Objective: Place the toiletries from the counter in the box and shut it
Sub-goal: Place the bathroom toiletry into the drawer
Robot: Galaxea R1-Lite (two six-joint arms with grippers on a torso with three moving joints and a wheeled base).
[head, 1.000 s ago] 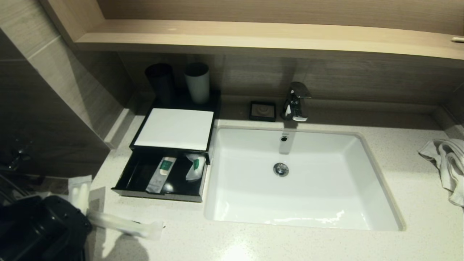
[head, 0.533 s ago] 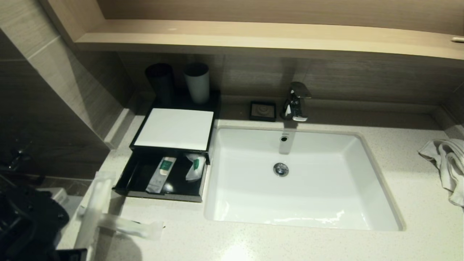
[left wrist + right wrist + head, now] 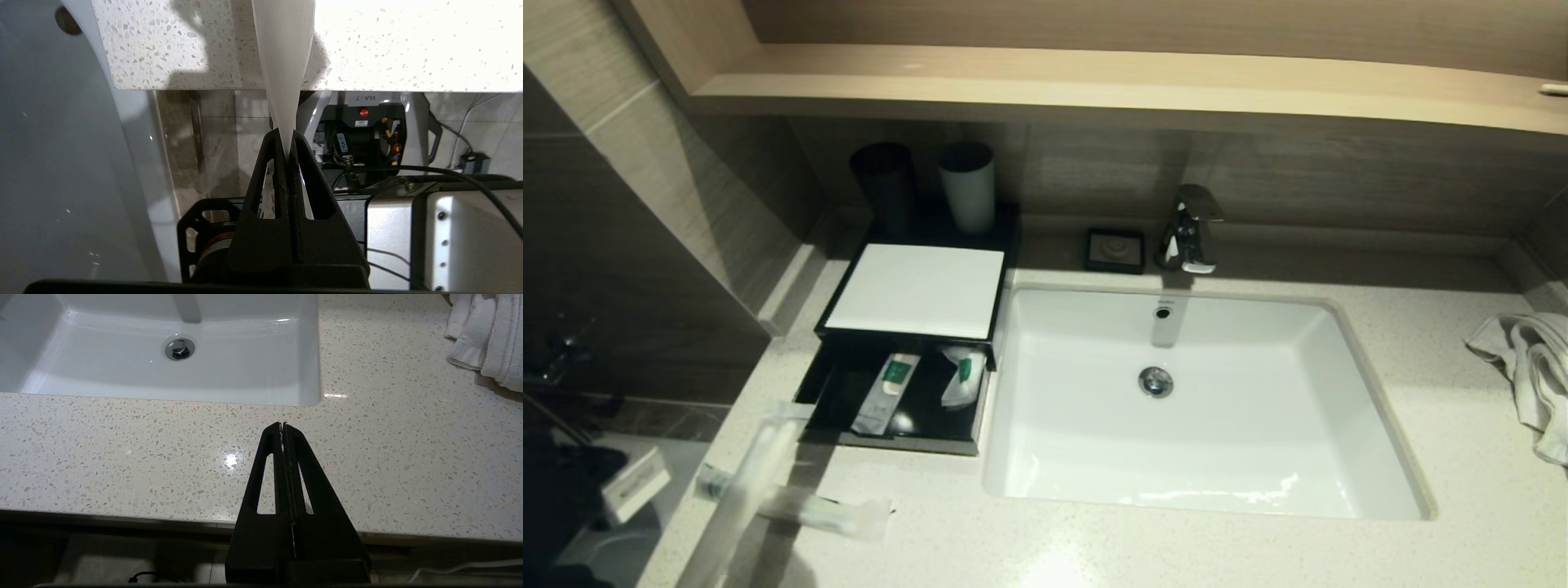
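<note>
Head view shows a long white sachet (image 3: 742, 490) raised at the counter's (image 3: 1176, 547) front left corner, its upper end now reaching just short of the open black drawer (image 3: 894, 408); half a second ago it stood lower and further left, and a second ago the dark arm bulked over that corner, where now little of it remains in view; the lift has evidently turned into a carry toward the box. Left wrist view has the left gripper (image 3: 288, 141) with fingers pressed together on the sachet's narrow end, off the counter's edge. A second wrapped sachet (image 3: 800, 508) lies flat on the counter beneath the raised one; two packets (image 3: 886, 396) rest inside the drawer already. So one item is in transit, one waits, and the drawer is not yet closed. Right gripper (image 3: 282, 425) hovers over the counter's front edge, before the sink (image 3: 171, 351), fingers closed on nothing.
</note>
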